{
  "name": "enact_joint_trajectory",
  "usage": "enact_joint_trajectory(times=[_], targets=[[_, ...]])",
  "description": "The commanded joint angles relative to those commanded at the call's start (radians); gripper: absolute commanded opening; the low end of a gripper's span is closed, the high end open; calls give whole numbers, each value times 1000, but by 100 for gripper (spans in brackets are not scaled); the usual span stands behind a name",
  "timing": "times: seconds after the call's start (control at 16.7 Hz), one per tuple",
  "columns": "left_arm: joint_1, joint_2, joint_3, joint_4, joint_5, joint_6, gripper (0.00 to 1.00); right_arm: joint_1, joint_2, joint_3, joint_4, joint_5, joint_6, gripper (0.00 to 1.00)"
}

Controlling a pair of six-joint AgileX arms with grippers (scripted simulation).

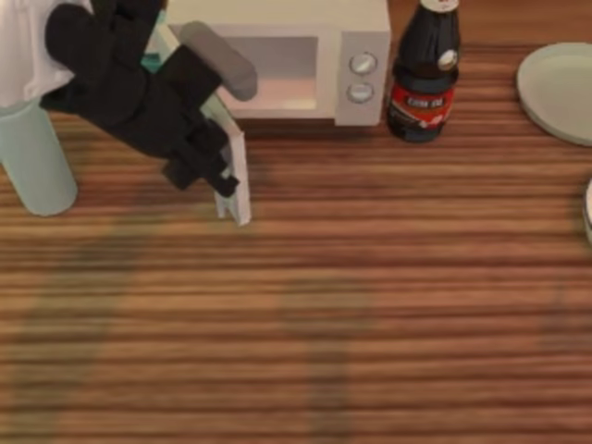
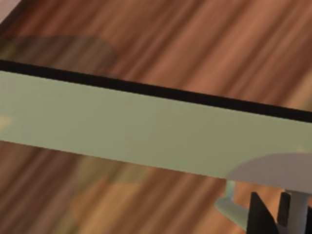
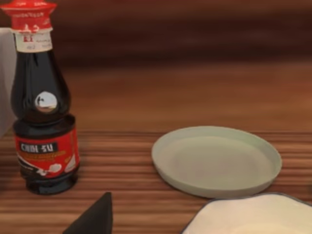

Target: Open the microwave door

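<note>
The off-white microwave (image 1: 356, 23) stands at the table's back edge, its two silver knobs (image 1: 362, 77) to the right of the bare cavity (image 1: 282, 79). The microwave door (image 1: 240, 176) is swung out towards the front and shows edge-on. My left gripper (image 1: 215, 174) is shut on the door's free edge. In the left wrist view the door (image 2: 146, 129) crosses as a pale band, and the left gripper (image 2: 274, 217) holds a grey strip of it. My right gripper (image 3: 97, 219) is parked off the top view's right side.
A dark sauce bottle (image 1: 424, 79) with a red label stands just right of the microwave; the bottle (image 3: 44, 107) is well away from my right arm. A pale green plate (image 1: 560, 92) and a white dish (image 1: 588, 208) lie far right. A pale green tumbler (image 1: 37, 162) stands far left.
</note>
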Motion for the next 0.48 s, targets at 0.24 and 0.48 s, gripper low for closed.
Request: enact_joint_trajectory(times=[0.24,0.48], targets=[[22,-4,1,-15,19,51,0,0,0,0,0,0,0,100],[63,-10,0,-48,63,152,0,0,0,0,0,0,0,100]])
